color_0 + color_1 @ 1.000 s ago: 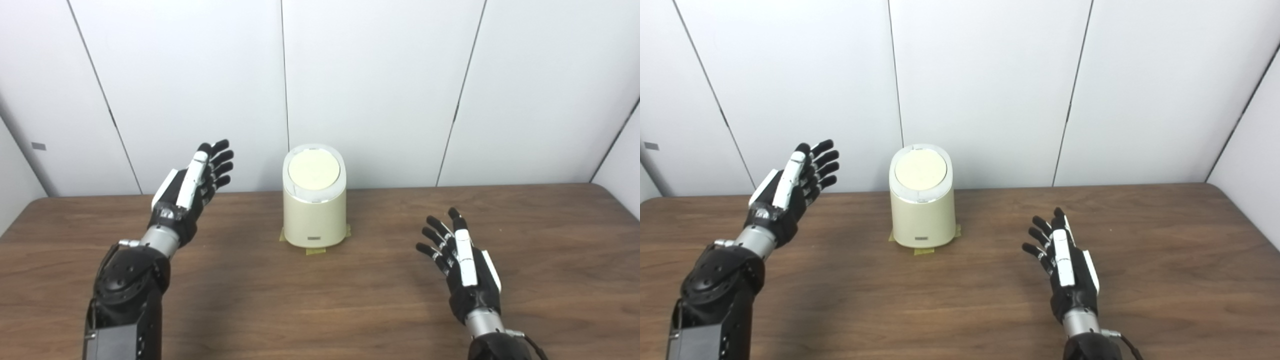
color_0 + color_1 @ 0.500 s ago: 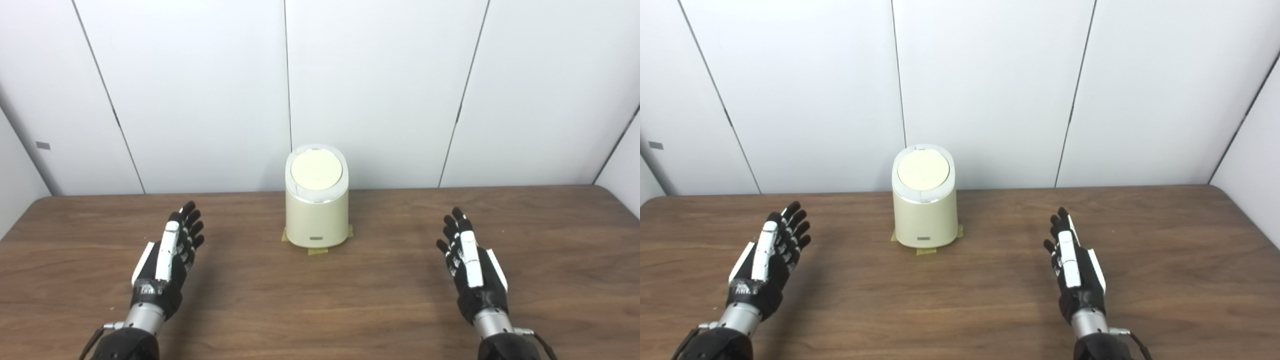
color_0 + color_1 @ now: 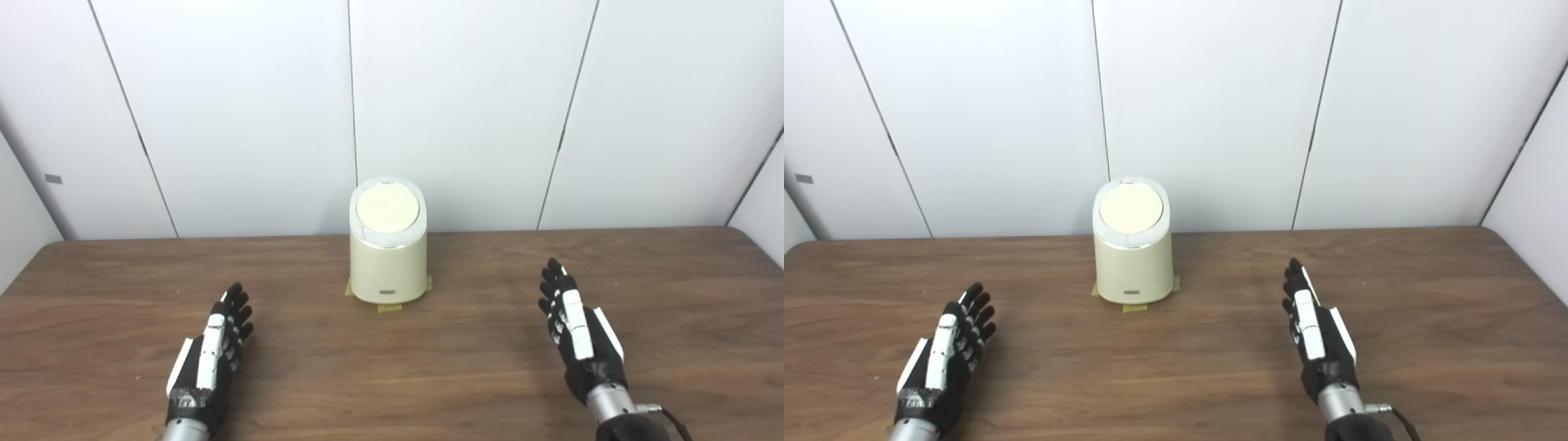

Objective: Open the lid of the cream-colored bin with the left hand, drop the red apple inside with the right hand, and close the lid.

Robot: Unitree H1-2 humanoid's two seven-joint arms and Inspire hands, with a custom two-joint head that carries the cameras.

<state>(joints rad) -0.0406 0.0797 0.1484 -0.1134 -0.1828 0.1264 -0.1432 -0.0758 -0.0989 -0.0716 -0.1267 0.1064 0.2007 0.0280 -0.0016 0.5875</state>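
The cream-colored bin [image 3: 388,257] stood upright toward the back of the brown wooden bench [image 3: 392,367], just in front of the white panelled wall [image 3: 245,110], with its round lid [image 3: 387,209] closed flat on top. Small pieces of yellowish tape [image 3: 388,307] showed at the foot of the bin on the bench surface. The left hand [image 3: 208,361] lay low over the near left part of the bench, well apart from the bin, its fingers [image 3: 236,303] stretched forward, held close side by side and grasping nothing. The right hand [image 3: 582,334] hovered over the near right part of the bench, also well apart from the bin, its fingers [image 3: 554,285] extended toward the wall, close together and empty. Both hands pointed away from the robot, one on either side of the bin. No red apple appeared in either view.
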